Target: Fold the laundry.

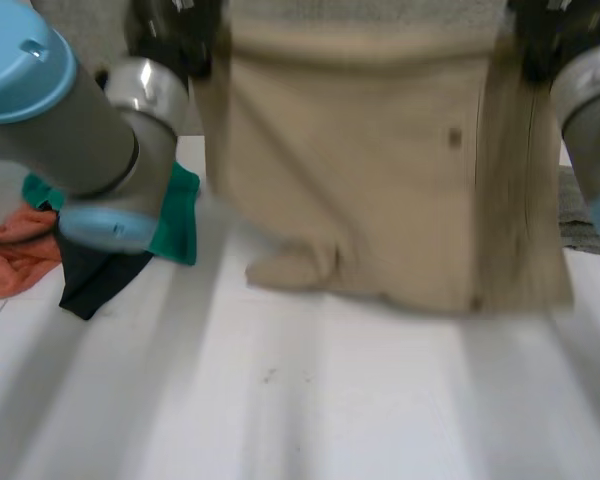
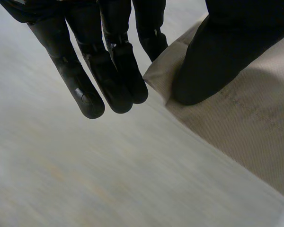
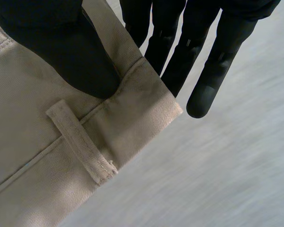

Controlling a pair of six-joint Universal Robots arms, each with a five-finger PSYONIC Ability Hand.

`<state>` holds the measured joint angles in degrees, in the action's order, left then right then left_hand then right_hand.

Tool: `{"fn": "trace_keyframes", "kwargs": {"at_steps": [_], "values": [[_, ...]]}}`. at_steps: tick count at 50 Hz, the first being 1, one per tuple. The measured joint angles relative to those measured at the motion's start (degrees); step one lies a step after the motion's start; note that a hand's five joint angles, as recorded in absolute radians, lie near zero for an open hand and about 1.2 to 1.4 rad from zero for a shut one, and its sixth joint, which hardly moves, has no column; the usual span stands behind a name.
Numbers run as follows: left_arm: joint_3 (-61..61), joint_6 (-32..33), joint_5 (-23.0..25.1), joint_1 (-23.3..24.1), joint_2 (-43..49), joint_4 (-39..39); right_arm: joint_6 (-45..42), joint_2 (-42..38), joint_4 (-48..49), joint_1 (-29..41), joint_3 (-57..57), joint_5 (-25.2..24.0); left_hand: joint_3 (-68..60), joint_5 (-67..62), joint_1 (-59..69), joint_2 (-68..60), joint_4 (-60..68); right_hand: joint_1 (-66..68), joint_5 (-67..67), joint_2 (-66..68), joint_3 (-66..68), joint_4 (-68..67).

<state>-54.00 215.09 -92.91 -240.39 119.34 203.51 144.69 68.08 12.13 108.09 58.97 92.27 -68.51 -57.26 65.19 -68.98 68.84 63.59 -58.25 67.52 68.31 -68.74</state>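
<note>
Beige trousers (image 1: 360,180) hang over the counter (image 1: 280,410), lower end apparently reaching it. Left hand (image 2: 109,80) pinches one top corner between thumb and fingers; right hand (image 3: 203,71) pinches the other likewise. Recommended: hold both corners level and lower evenly, so the cloth lies flat.

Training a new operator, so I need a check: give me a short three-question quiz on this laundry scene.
1. True or false: the tan garment hangs from the left robot hand alone.
2. Whose thumb is next to the belt loop? A) left robot hand's B) right robot hand's
3. Fill in: by the orange cloth lie a black cloth and a ___ one.
Key: 1 false, both pinch a top corner; 2 B; 3 green cloth.
</note>
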Motion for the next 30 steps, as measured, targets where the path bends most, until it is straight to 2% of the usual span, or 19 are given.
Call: {"fn": "trace_keyframes", "kwargs": {"at_steps": [2,4,8,12,17,26,30], "values": [[2.18,0.17,-0.17,-0.22,-0.1,8.53,0.65,0.2,9.95,0.35,-0.73,0.99,0.0,0.0,0.0,0.0,0.0,0.0,0.0,0.0,0.0,-0.01],[3.02,-0.03,-0.39,-0.31,-0.63,14.02,1.05,0.53,15.98,0.88,-1.11,1.33,0.0,0.0,0.0,0.0,0.0,0.0,0.0,0.0,0.0,-0.04],[2.92,-1.2,-1.08,-0.36,-2.52,19.71,1.7,0.87,22.03,2.53,-1.92,1.39,0.0,-0.15,0.0,0.0,0.0,0.0,0.0,0.0,0.0,-0.04],[-0.27,-2.63,-1.96,-0.46,-4.64,18.54,2.25,0.27,20.59,3.65,-2.42,1.1,0.0,-0.27,0.0,0.0,0.0,0.0,0.0,0.0,0.0,-0.04],[-7.28,-3.67,-2.48,-0.57,-6.68,14.91,3.39,-2.3,14.41,4.1,-1.83,0.31,0.0,-0.27,0.0,0.0,0.01,0.0,0.0,0.0,0.04,-0.05],[-28.51,-3.58,-2.35,0.59,-7.04,9.37,4.24,-10.14,7.26,3.77,6.15,-4.02,-0.02,-0.27,0.0,0.0,0.02,0.0,0.0,0.0,0.09,-0.11],[-37.66,-3.28,-2.74,1.57,-6.98,4.51,2.28,-12.65,3.89,3.69,11.76,-5.51,-0.02,-0.27,0.0,0.0,0.02,0.0,0.0,0.0,0.11,-0.12]]}}
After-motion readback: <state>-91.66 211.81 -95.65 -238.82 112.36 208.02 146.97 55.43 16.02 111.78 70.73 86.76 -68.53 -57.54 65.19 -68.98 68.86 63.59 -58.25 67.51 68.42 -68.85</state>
